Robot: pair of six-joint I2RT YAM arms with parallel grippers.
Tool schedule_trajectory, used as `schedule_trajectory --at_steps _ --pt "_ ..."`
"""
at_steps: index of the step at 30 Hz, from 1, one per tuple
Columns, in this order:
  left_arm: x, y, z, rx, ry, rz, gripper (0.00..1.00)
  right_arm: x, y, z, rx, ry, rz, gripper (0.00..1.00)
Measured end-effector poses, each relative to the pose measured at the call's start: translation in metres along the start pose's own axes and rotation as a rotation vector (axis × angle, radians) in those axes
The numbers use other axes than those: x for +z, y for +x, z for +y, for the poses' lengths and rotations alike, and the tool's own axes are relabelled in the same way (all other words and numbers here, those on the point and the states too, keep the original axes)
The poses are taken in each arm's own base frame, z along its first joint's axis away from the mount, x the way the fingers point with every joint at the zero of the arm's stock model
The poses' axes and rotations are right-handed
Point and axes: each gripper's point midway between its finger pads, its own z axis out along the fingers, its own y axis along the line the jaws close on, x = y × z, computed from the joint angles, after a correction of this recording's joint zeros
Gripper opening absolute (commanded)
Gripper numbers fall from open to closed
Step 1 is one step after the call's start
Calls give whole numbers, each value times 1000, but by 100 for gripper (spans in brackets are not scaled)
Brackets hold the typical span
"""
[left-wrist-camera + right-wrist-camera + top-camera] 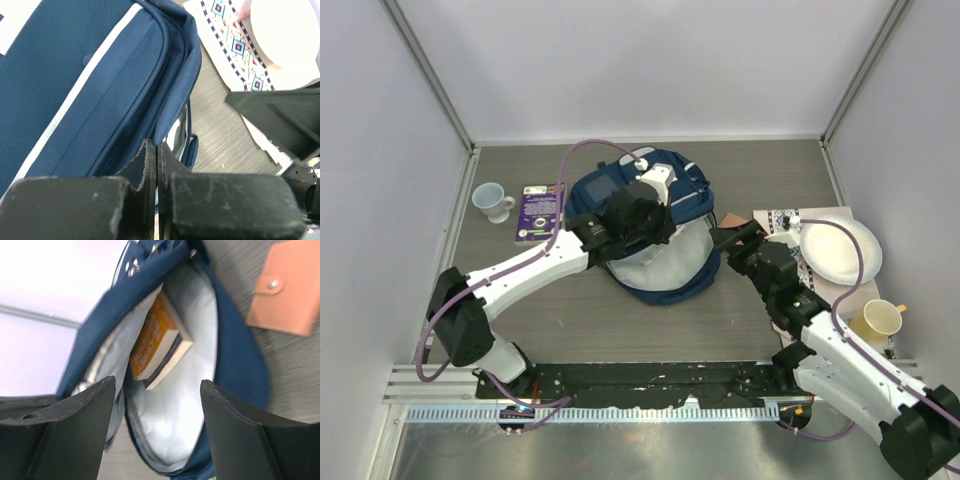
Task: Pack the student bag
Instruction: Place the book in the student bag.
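Right wrist view. My end effector (157,390) stands wide open, with nothing between its two black fingers (65,435). Beyond them the student bag (240,365) lies unzipped, its mouth gaping toward me and its pale silvery lining (190,410) exposed. An orange book (155,342) rests inside against the lining, tilted. Outside the bag, upper right, a salmon wallet (290,290) with a metal snap (272,284) lies on the grey wood-grain surface (295,370), just beside the bag and not touching it.

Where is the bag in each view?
Top external: bag mid-frame.
Left wrist: bag fills the left half.
Right wrist: bag centre, open, book inside.
Shared landmark: right end effector, open by the bag's mouth; it is the dark shape at right in left wrist.
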Motion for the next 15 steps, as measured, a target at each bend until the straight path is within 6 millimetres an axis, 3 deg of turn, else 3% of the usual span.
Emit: schedule_trajectory --at_steps 4,9,10,12,15 --pt "15 30 3 -23 14 62 0 -15 -23 -17 -43 81 -104 80" --pt "44 74 5 -57 25 177 3 -20 -43 -19 -92 146 -168 82" --pt "49 81 5 -63 26 198 17 -20 -47 -16 -100 151 -175 82" --pt "56 96 6 -71 33 239 24 -19 -53 -9 -112 152 -185 82" --pt "57 105 8 -84 30 262 53 -17 -59 2 -129 146 -188 82"
